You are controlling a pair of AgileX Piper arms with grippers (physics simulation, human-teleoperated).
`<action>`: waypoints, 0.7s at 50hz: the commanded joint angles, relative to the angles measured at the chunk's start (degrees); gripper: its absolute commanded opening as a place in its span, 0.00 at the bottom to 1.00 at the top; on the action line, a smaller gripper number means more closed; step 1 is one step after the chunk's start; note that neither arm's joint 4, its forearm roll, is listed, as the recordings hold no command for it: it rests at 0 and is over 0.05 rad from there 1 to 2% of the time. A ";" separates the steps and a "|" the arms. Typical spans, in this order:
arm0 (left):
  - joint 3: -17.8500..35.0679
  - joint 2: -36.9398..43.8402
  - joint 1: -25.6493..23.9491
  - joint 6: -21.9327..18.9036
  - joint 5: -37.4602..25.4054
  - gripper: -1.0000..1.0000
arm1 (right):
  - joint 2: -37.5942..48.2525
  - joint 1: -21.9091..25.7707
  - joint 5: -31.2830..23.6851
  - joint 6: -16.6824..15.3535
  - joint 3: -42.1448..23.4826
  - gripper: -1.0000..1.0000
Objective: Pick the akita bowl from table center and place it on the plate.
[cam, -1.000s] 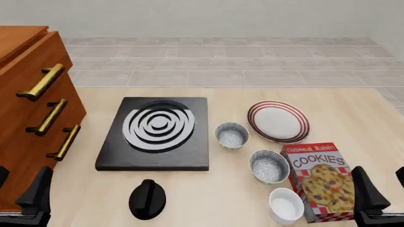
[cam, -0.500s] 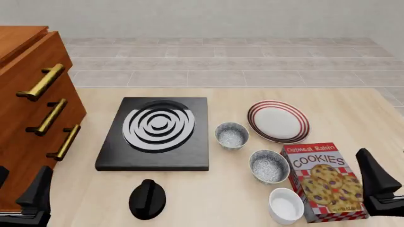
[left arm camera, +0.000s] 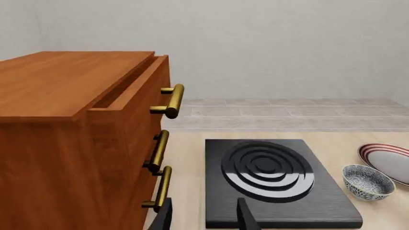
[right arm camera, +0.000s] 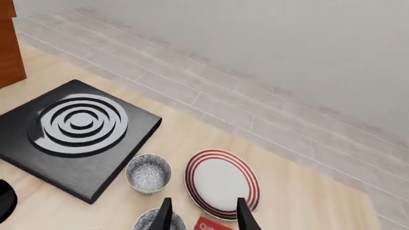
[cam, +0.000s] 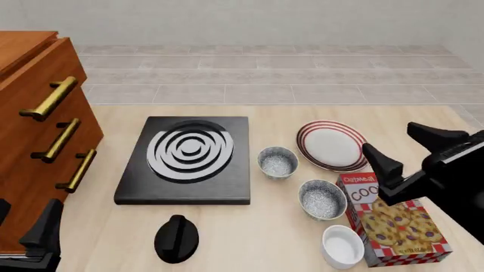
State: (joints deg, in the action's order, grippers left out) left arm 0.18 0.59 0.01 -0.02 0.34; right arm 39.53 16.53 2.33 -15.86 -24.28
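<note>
The akita bowl (cam: 277,162) (right arm camera: 148,173) (left arm camera: 367,182), small and grey-blue speckled, stands upright mid-table between the black burner and the plate (cam: 334,145) (right arm camera: 221,183) (left arm camera: 390,160), which has red and dark rim stripes. My right gripper (cam: 408,148) (right arm camera: 203,216) hovers open and empty above the cookie box, to the right of the bowl and beside the plate's right edge. At the near left corner my left gripper (cam: 22,226) (left arm camera: 203,218) is open, empty and far from the bowl.
A larger speckled bowl (cam: 323,199) and a plain white bowl (cam: 343,246) sit in front of the akita bowl, beside a cookie box (cam: 393,226). A black burner plate (cam: 187,158), a black knob (cam: 176,238) and a wooden drawer cabinet (cam: 38,124) fill the left side.
My right gripper rose from the near right corner and moved forward and left, over the cookie box toward the plate. The left gripper and all objects stayed put.
</note>
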 commanded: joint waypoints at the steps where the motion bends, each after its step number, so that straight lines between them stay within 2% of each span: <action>1: 0.00 0.00 0.00 -0.01 0.00 1.00 | 12.96 3.42 3.85 -2.65 -3.71 1.00; 17: 0.03 -0.05 0.01 0.00 -0.10 1.00 | 23.20 8.23 -0.91 -7.30 -10.94 1.00; 27: 0.07 -0.01 0.01 -0.01 -0.09 1.00 | 28.36 10.92 -2.94 -7.58 -14.62 1.00; 30: 0.16 -0.14 0.01 0.00 -0.31 1.00 | 30.24 11.38 -3.67 -8.99 -15.55 1.00; 35: 0.13 0.06 0.01 -0.01 -0.08 1.00 | 32.53 12.52 -6.33 -9.54 -18.24 1.00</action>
State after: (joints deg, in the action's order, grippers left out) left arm 0.28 0.54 0.02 -0.02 0.19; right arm 66.95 26.75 -0.83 -23.71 -38.42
